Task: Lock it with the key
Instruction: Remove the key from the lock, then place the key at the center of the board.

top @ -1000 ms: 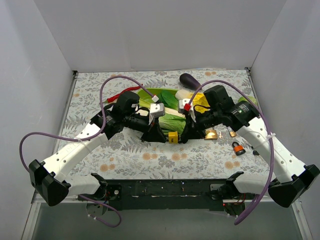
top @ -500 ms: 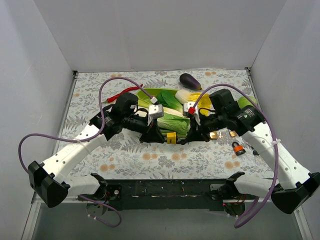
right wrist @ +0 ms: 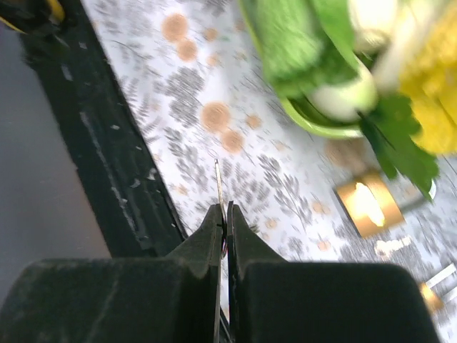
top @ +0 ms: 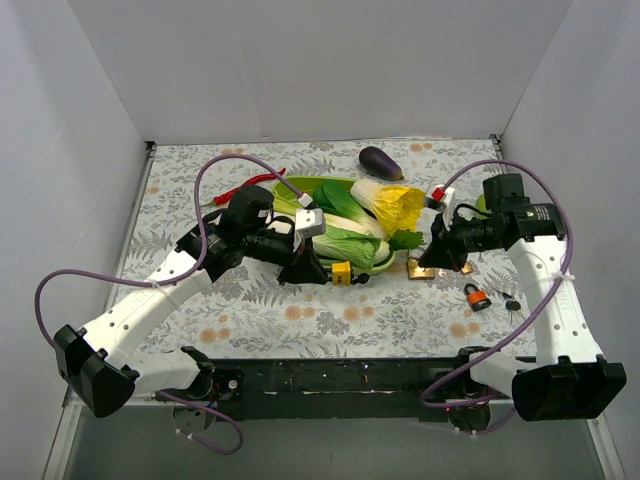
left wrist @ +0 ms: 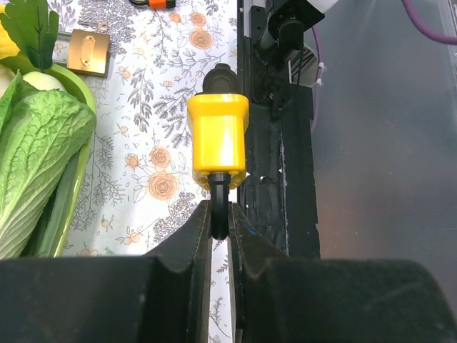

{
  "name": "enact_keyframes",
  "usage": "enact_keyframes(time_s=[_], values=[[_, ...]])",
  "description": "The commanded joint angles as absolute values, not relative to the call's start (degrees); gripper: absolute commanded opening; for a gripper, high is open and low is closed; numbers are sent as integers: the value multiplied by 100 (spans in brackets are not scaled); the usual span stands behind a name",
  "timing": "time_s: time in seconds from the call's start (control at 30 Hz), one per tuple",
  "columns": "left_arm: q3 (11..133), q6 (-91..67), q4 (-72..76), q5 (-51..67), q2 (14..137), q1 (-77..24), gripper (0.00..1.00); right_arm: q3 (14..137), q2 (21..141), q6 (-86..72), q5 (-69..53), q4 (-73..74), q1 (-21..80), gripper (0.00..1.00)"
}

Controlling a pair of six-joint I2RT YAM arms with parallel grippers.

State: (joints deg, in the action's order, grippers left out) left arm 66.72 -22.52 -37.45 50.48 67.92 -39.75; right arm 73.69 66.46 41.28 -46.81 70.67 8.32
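I have the left claw [left wrist: 220,218] pinching the heavy-looking, rigid padlock [left wrist: 218,139] by its shackle [left wrist: 219,194], mid-frame. The right claw [right wrist: 223,214] clamps the thin key [right wrist: 217,179], which is likely slippery.

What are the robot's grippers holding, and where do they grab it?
Left gripper pinches the yellow padlock by its black shackle. Right gripper pinches a thin key by one end.

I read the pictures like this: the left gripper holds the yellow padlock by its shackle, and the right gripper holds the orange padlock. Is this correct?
Not quite. The right gripper is shut on a thin key, as the right wrist view shows; the orange padlock lies on the table. The left gripper does hold the yellow padlock by its shackle.
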Motion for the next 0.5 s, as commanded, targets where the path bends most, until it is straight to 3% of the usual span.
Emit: enact_keyframes(time_s=[0.0,0.2,0.47], values=[[6680,-2312,-3314,5071,6548,-3955,0,6797,6302,5333,-4238,7480,63,1],[6654,-2390,-3130,4931,6539,-3955,0,5802,6468,6196,-3596,7278,-798,1],[6425,-2514,-2927,4755,6434,-3946,0,4914,7092,5529,-3121,5839,-1151,1]])
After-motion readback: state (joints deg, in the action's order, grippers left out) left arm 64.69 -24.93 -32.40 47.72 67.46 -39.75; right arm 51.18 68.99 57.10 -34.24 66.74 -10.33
